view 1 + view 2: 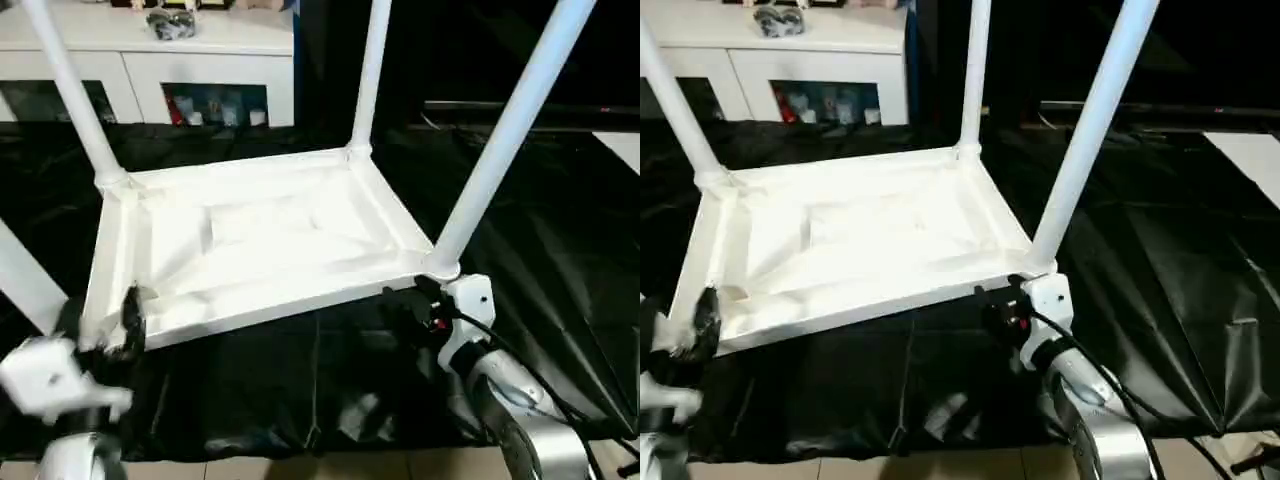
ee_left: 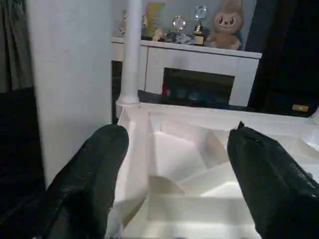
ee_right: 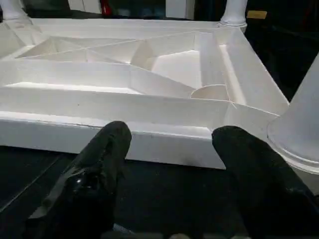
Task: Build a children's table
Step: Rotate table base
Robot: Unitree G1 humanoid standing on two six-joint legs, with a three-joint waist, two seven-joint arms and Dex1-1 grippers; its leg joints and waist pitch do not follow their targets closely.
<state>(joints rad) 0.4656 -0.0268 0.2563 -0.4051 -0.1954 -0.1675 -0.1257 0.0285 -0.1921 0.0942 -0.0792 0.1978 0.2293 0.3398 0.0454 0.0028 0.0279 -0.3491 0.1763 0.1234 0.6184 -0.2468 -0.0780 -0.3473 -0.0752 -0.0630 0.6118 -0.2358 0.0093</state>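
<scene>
The children's table lies upside down on a black cloth, its ribbed white top (image 1: 260,240) facing up. White tube legs stand in its sockets: far left (image 1: 75,95), far right (image 1: 370,75), near right (image 1: 505,140) and near left (image 1: 25,280). My left gripper (image 1: 100,322) is at the top's near left corner. Its black fingers (image 2: 94,174) stand wide apart on either side of the rim, beside the near left leg (image 2: 70,74). My right gripper (image 3: 174,164) is open just in front of the top's near edge (image 3: 99,134), close to the near right leg's flared base (image 3: 299,134), with nothing between its fingers.
A white cabinet (image 1: 150,60) with glass doors stands behind the table at the far left, with figurines (image 2: 227,22) on top. The black cloth (image 1: 560,260) covers the work surface around the table. A strip of tiled floor (image 1: 300,468) shows at the near edge.
</scene>
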